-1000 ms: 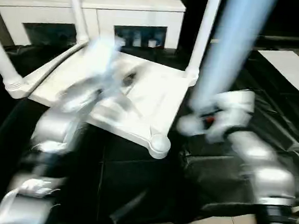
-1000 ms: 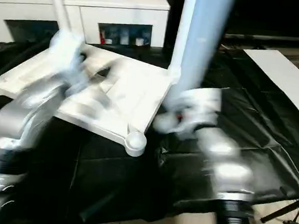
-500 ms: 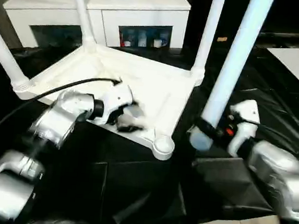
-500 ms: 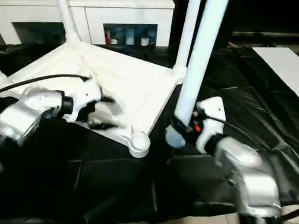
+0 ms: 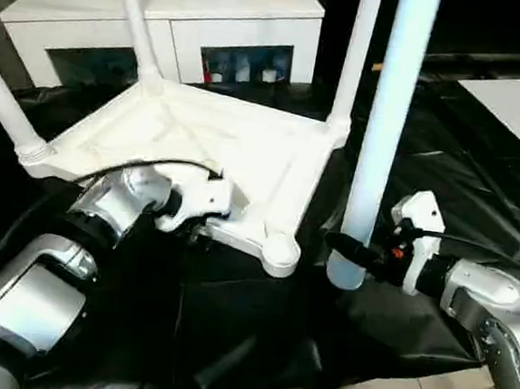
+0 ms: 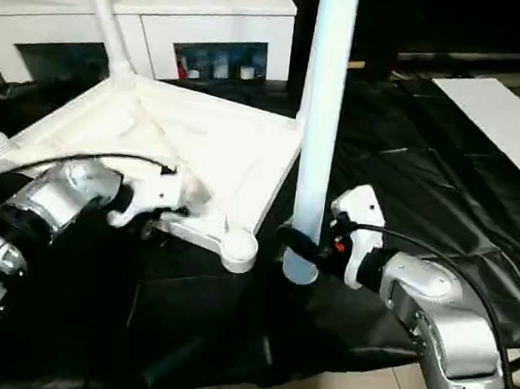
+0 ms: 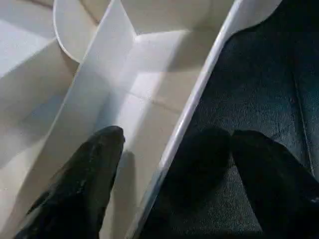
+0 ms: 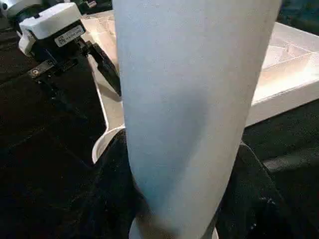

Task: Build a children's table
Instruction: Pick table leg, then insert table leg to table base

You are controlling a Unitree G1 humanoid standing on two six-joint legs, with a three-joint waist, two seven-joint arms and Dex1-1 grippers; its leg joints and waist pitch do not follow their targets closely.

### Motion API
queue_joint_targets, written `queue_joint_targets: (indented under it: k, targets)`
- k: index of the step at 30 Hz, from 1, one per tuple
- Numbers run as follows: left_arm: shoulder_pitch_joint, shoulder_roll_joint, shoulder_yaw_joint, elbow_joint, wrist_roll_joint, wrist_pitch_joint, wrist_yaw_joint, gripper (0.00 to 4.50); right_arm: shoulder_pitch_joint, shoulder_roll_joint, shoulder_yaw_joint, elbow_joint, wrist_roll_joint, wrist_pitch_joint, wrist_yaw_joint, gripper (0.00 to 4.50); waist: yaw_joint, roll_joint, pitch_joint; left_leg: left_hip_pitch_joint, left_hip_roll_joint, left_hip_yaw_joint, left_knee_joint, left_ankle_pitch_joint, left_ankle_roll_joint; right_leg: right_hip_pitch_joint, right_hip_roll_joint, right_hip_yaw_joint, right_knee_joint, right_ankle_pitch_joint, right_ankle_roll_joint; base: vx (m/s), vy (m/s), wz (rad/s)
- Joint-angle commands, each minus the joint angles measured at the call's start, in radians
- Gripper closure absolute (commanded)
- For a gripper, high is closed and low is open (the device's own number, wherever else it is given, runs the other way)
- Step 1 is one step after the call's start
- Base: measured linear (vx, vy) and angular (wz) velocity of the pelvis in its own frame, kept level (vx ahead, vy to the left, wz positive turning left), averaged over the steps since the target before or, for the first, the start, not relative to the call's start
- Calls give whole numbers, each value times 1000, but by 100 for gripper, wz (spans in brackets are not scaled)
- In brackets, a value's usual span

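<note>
My right pincer (image 5: pixel 351 251) clamps the fourth leg (image 5: pixel 380 141) upright just beside the tabletop's empty corner socket (image 5: pixel 278 250); left pincer (image 7: pixel 169 169) straddles tabletop (image 5: pixel 237 147) rim, unclosed; misaligned leg could jam or shove the tabletop.

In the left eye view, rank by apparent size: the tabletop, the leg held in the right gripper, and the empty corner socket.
1. tabletop, largest.
2. held leg in the right gripper; it sits nearer the camera than the fitted legs and runs out of frame, so it looks inflated.
3. empty corner socket, clearly smallest.
</note>
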Motion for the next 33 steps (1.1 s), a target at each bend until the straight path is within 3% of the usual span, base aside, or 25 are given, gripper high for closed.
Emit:
queue_joint_targets:
  k: [1,3,8,12,13,17,24,27,29,32,33]
  targets:
    - [-25,-5,2,25,27,-31,10,98,-3,-3,12,-28,-9,1,4,266,5,-5,-73,21,47,-30,-76,-286,13,52,-59,41,-80,-247,-255,0,0,0]
    - [-29,-10,8,37,30,-36,14,107,-4,-2,18,-26,-11,-1,6,266,7,-9,-71,21,48,-29,-76,-285,15,51,-59,41,-82,-257,-251,0,0,0]
    - [-44,-18,12,67,30,-42,-7,159,-6,-6,28,-23,-14,-6,9,266,14,-8,-71,21,49,-29,-76,-278,17,50,-61,42,-82,-263,-249,0,0,0]
    - [-63,-17,6,98,58,-34,-40,171,-9,-4,39,-17,-20,-14,14,266,15,-7,-71,22,49,-30,-77,-285,13,50,-62,43,-83,-270,-245,0,0,0]
    - [-66,-16,3,100,64,-35,-41,197,-9,-4,40,-17,-21,-15,14,266,15,-7,-71,22,49,-30,-77,-282,13,50,-62,43,-83,-269,-245,0,0,0]
    - [-75,-22,12,106,64,-32,-27,210,-8,-5,47,-14,-26,-20,20,266,16,-9,-71,20,50,-30,-77,-281,14,51,-62,43,-81,-258,-252,0,0,0]
    - [-73,-19,4,111,94,-23,-37,284,-9,-10,59,-8,-34,-29,23,266,16,-9,-70,20,50,-31,-78,-281,16,51,-63,42,-82,-270,-248,0,0,0]
    - [-65,-17,6,98,100,14,-46,289,-10,-8,64,-6,-35,-32,24,266,14,-10,-70,19,50,-30,-78,-276,18,51,-63,43,-81,-258,-253,0,0,0]
    - [-52,-19,22,79,78,65,-64,324,-10,-5,66,-5,-37,-34,25,266,13,-9,-70,19,51,-30,-78,-276,19,50,-63,43,-80,-249,-260,0,0,0]
    - [-34,-19,37,57,60,106,-67,336,-9,-1,66,-6,-40,-35,24,266,12,-6,-69,20,51,-31,-79,-285,18,50,-63,42,-81,-255,-263,0,0,0]
    - [7,-17,63,16,35,157,-51,336,-5,5,65,-8,-42,-36,19,266,12,-4,-70,20,51,-31,-80,-283,19,51,-63,42,-79,-243,-266,0,0,0]
